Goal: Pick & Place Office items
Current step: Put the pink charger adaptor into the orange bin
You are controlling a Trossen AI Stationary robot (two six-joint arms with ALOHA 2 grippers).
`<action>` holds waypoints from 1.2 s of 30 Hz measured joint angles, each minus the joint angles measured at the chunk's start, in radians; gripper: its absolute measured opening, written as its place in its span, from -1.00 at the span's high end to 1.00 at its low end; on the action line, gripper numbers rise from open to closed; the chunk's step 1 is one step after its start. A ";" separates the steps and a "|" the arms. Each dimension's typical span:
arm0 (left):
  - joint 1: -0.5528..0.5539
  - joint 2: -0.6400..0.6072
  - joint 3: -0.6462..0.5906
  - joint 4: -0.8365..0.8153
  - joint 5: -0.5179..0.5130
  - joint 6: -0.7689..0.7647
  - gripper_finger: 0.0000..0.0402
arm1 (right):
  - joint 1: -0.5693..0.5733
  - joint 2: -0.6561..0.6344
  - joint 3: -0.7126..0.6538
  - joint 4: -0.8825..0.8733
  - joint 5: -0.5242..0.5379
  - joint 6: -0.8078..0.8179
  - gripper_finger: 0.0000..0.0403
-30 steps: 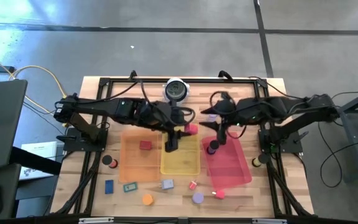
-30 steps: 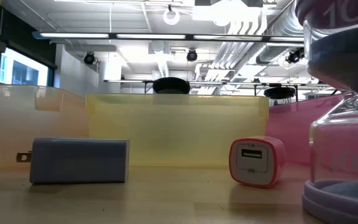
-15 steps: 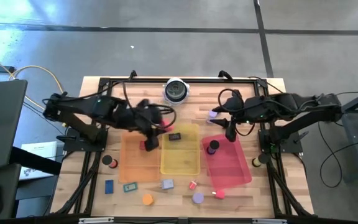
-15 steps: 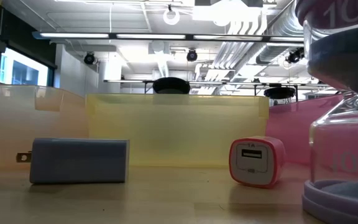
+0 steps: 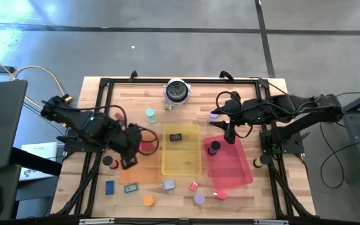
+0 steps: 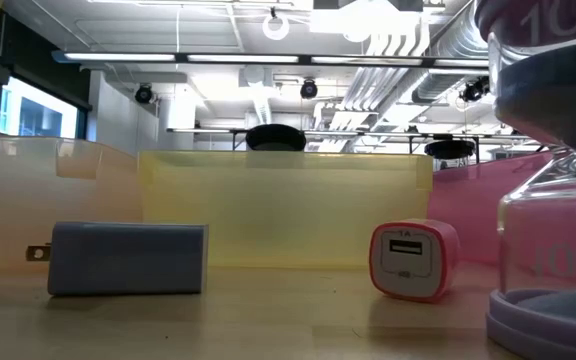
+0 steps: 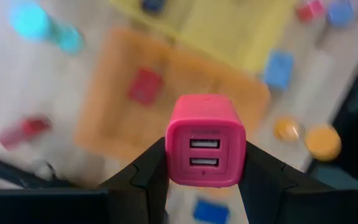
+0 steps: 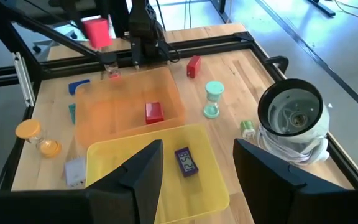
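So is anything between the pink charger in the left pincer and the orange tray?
Nothing visible. The left pincer holds the pink charger above the orange tray's edge; only a red block lies inside it.

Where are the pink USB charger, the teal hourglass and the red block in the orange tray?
pink USB charger [image 7: 205, 142]: left wrist view, its port face.
teal hourglass [image 8: 214, 99]: right wrist view, its narrow waist.
red block [image 8: 154, 112]: right wrist view, its top face.
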 joint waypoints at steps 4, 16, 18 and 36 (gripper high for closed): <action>0.003 -0.010 -0.079 0.000 0.114 -0.044 0.29 | 0.000 0.006 0.000 0.013 -0.003 0.002 0.08; 0.153 -0.020 -0.327 0.106 0.457 0.233 0.29 | 0.000 0.049 0.000 0.075 -0.056 0.055 0.08; 0.196 -0.020 -0.365 0.142 0.503 0.307 0.29 | 0.000 0.069 0.000 0.082 -0.056 0.084 0.08; 0.474 -0.088 -0.760 0.395 0.762 0.702 0.29 | 0.098 0.162 0.000 0.185 -0.033 0.309 0.08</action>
